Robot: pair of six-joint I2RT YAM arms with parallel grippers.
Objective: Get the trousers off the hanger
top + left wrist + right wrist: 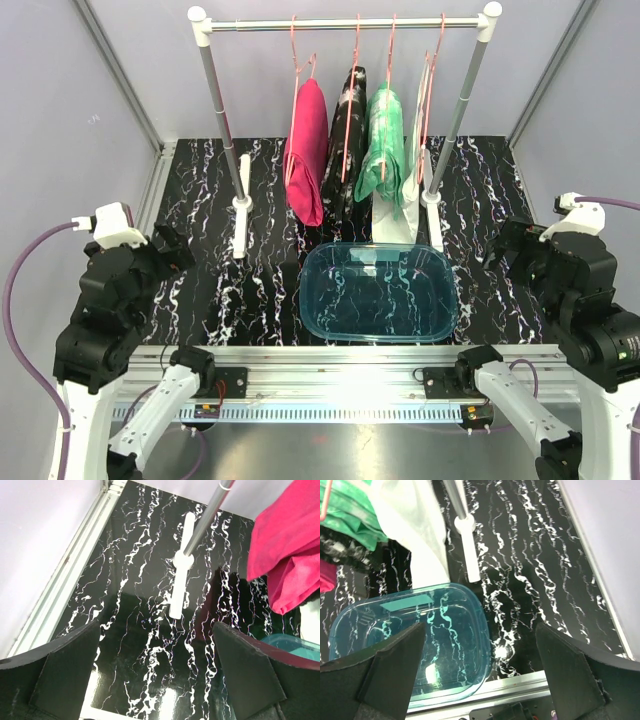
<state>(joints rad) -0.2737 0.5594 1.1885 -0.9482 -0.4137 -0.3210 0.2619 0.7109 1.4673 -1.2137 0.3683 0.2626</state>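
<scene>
Three trousers hang on pink hangers (350,70) from a white and silver rack (345,22) at the back: plain magenta (308,150), black with white splashes (347,135), and green-and-white tie-dye (384,145). A white garment (412,160) hangs at the right end. The magenta pair also shows in the left wrist view (287,545); the tie-dye pair shows in the right wrist view (350,515). My left gripper (160,680) is open and empty, raised at the left edge (165,250). My right gripper (480,675) is open and empty at the right (510,250).
A clear teal plastic bin (378,292) sits on the black marbled table (200,230) in front of the rack. The rack's white feet (241,205) stand left and right (433,215). Grey walls enclose the sides. An aluminium rail (340,362) runs along the near edge.
</scene>
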